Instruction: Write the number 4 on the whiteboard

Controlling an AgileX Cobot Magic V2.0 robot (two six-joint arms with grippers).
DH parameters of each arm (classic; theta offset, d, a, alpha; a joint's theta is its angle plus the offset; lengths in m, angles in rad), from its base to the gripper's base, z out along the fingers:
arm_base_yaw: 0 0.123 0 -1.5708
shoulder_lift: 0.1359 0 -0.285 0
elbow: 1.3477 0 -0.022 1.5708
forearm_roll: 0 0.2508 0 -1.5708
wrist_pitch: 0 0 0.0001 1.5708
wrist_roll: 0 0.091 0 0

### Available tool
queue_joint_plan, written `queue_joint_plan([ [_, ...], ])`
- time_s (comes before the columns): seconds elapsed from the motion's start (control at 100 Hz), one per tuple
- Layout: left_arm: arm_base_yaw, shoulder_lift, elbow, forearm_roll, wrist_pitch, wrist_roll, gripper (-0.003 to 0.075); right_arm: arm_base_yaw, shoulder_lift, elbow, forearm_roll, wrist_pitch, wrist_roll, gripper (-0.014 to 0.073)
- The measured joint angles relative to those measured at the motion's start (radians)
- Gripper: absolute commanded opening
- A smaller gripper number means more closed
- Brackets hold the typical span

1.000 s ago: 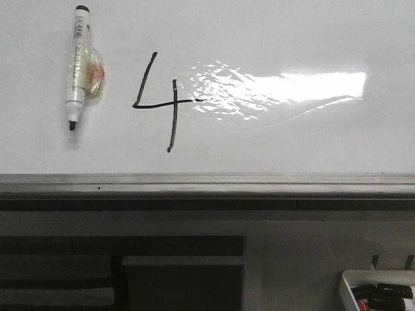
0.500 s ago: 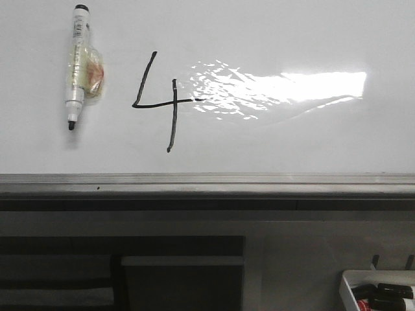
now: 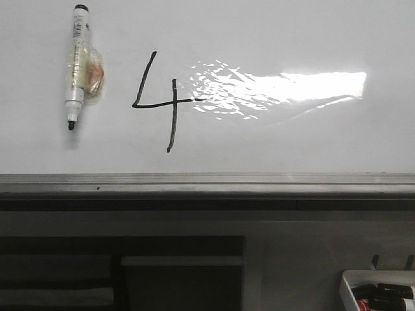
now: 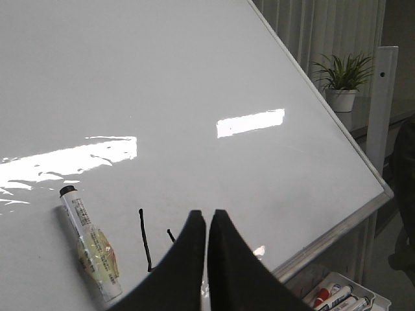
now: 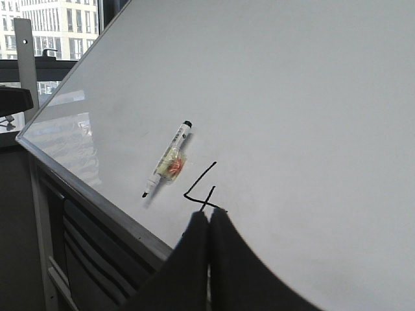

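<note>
I see the number 4 [image 3: 159, 102] finished on the whiteboard [image 3: 272, 32], beside the marker [image 3: 79, 67]. Both the left gripper [image 4: 207, 217] and right gripper [image 5: 209, 217] have fingers pressed together, holding nothing. My worry: either arm brushing the wet ink and smearing it.

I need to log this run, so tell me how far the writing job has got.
Done: the number 4 stands complete on the whiteboard, with slanted stroke, bar and vertical stroke all drawn. The marker lies on the board beside the digit, uncapped. In hand: nothing; the left gripper and right gripper are both shut and empty, off the board. Left: seemingly nothing.
</note>
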Motion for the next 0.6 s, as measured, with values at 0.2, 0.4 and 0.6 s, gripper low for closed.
queue_joint_plan([
  [0.2,0.0,0.0,0.006,-0.287,0.171,0.193,-0.002,0.0,0.0,0.0,0.0,-0.002,0.0,-0.0061],
  [0.4,0.027,-0.014,0.006,-0.908,0.281,1.027,-0.002,0.0,0.0,0.0,0.0,-0.002,0.0,-0.0061],
  [0.6,0.179,-0.067,0.006,-1.164,0.359,1.398,-0.002,0.0,0.0,0.0,0.0,-0.002,0.0,-0.0061],
])
